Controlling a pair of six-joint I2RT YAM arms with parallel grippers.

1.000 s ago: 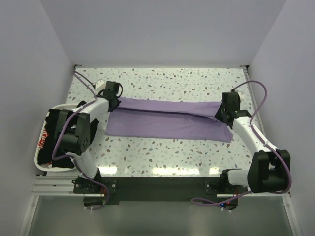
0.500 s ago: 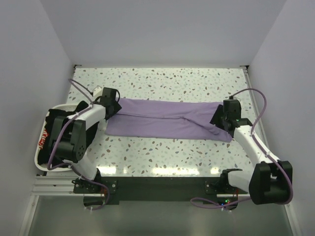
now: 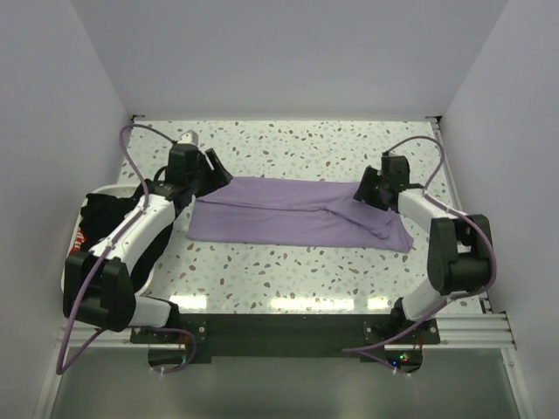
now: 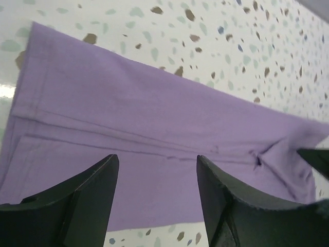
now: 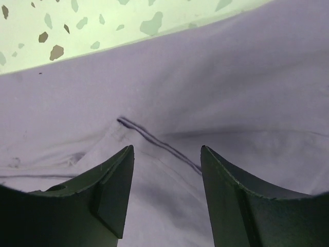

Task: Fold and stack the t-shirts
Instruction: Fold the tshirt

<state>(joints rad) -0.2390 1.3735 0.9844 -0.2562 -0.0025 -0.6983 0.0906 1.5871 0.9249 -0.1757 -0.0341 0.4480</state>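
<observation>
From above, I am hovering my left gripper (image 3: 212, 170) over the far left corner of the lavender t-shirt (image 3: 288, 218), with its jaws standing wide and gripping nothing. I am keeping my right gripper (image 3: 367, 188) over the far right part of the same shirt, with its jaws also parted and empty. The shirt is lying flat on the speckled table (image 3: 306, 144) as a long folded band, stretching between my two grippers. The black t-shirts (image 3: 96, 218) are sitting heaped in the white tray (image 3: 68, 262), well off to the outer side of my left gripper, nearer its base, and one is showing a red-and-white print (image 3: 79, 243).

Through my left wrist, I am looking down between the spread fingers of my left gripper (image 4: 155, 164). The lavender t-shirt (image 4: 154, 118) is lying below and ahead of them, apart from them, with a stitched hem running across it. Bare table (image 4: 205, 31) is showing beyond its far edge.

Through my right wrist, I am holding my right gripper (image 5: 165, 152) low over the cloth, fingers apart with nothing between them. The lavender t-shirt (image 5: 231, 77) is filling the space beneath and ahead, a dark seam (image 5: 154, 139) running just in front of the gap. A strip of table (image 5: 77, 25) is showing beyond.
</observation>
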